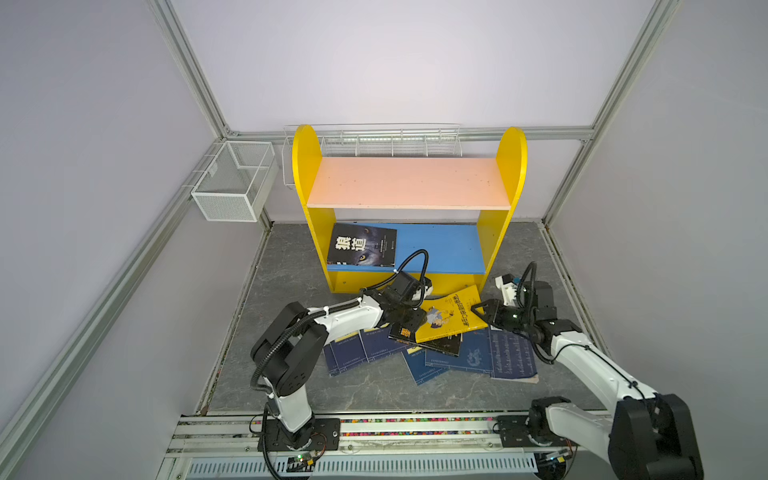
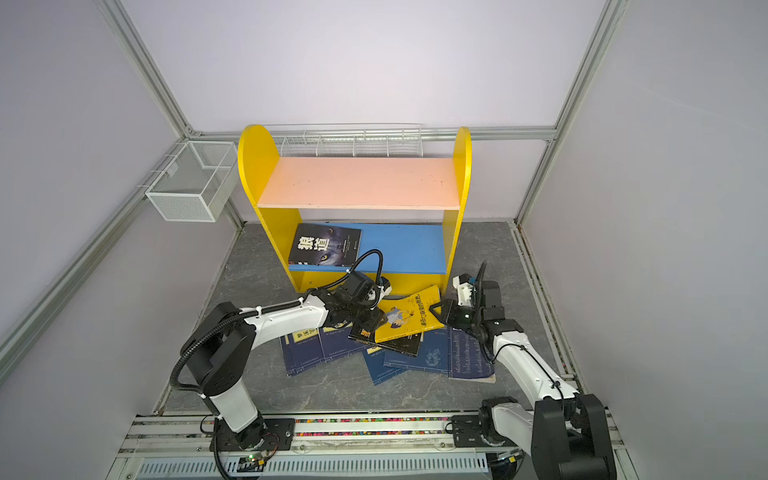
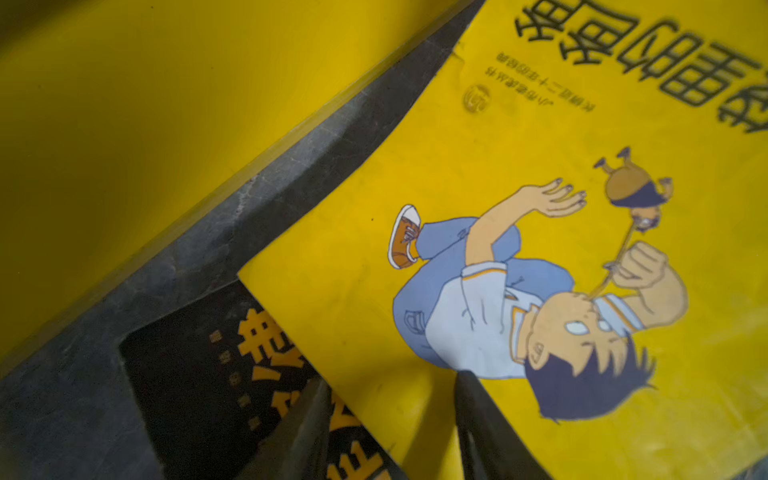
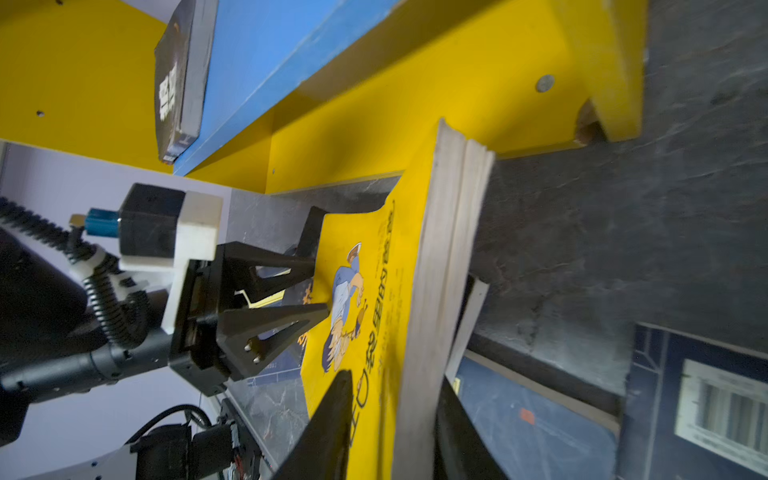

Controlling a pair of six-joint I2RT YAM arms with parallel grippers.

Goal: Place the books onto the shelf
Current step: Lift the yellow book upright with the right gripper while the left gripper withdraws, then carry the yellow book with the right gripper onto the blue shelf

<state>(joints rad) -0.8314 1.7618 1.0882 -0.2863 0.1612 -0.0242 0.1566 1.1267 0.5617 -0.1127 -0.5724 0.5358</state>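
Books (image 1: 469, 353) lie heaped on the grey surface (image 1: 374, 390) by the shelf's (image 1: 305, 174) front edge. Above them a yellow book (image 1: 453, 318) tilts, left claw (image 1: 419, 320) open at its left edge; right claw (image 4: 395, 424) straddles its page edge, clamped or not I cannot tell. A black book (image 1: 361, 245) lies at the blue board's (image 1: 440, 249) left end.

The shelf (image 1: 513, 166) stands behind the pile (image 1: 461, 359), wolf book (image 1: 361, 245) on its lower board (image 1: 444, 249). The cartoon book (image 1: 453, 318) lies atop the pile, between my left gripper (image 1: 419, 322) and right gripper (image 1: 482, 316).
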